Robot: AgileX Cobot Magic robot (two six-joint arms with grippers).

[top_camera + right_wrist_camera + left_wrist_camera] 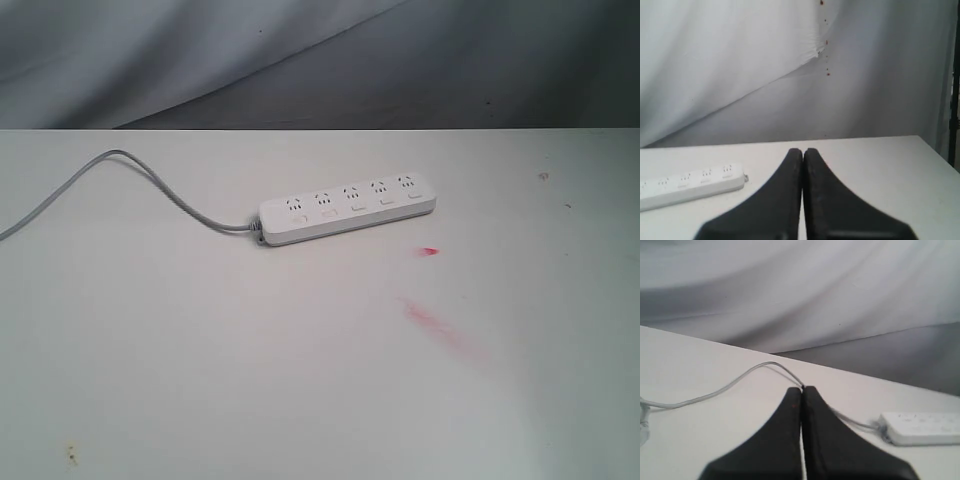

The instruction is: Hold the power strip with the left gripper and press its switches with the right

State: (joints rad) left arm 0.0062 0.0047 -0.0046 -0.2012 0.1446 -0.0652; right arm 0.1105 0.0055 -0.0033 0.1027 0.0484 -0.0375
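Observation:
The white power strip (pixel 347 205) lies flat on the white table, its five socket groups in a row and its small switches (pixel 358 208) along the near edge. Its light grey cord (pixel 150 181) curves off to the left. No arm shows in the exterior view. In the left wrist view my left gripper (pixel 802 388) is shut and empty, with the cord (pixel 715 391) beyond it and the strip's end (pixel 920 428) off to one side. My right gripper (pixel 803 150) is shut and empty too, well apart from the strip (pixel 687 187).
Red smears (pixel 440 328) and a small red spot (pixel 429 251) mark the table in front of the strip. A grey draped cloth (pixel 320 60) hangs behind the table's far edge. The table's far corner (pixel 920 140) shows in the right wrist view.

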